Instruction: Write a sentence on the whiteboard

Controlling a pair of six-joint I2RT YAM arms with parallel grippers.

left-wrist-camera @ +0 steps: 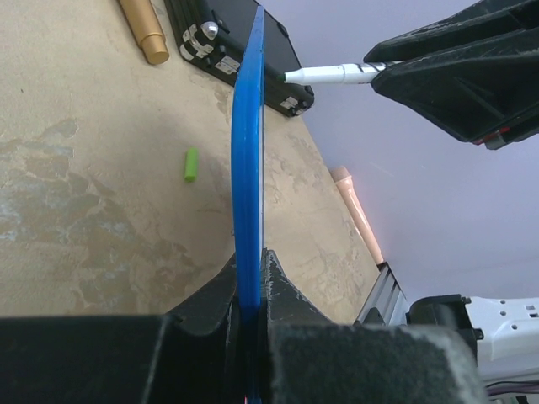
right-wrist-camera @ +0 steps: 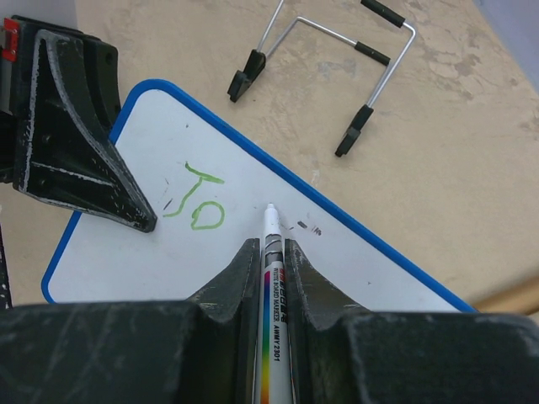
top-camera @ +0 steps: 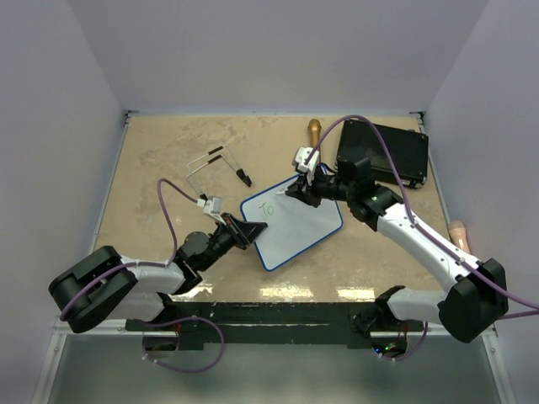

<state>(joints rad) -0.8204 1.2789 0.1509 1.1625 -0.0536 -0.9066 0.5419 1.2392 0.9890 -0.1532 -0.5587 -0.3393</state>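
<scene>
The whiteboard (top-camera: 295, 225), white with a thin blue rim, lies tilted in the table's middle with green letters "To" (right-wrist-camera: 195, 202) on it. My left gripper (top-camera: 244, 231) is shut on its left edge; in the left wrist view the blue rim (left-wrist-camera: 248, 168) runs edge-on between the jaws. My right gripper (top-camera: 301, 187) is shut on a white whiteboard marker (right-wrist-camera: 274, 278), its tip over the board to the right of the letters, close to the surface. The marker also shows in the left wrist view (left-wrist-camera: 337, 74).
A black rectangular case (top-camera: 383, 151) lies at the back right. A wire stand (top-camera: 217, 167) lies behind the board. A gold-brown handle (top-camera: 314, 130) lies by the case. A green marker cap (left-wrist-camera: 192, 164) lies on the table. A tan handle (top-camera: 459, 231) lies at the right edge.
</scene>
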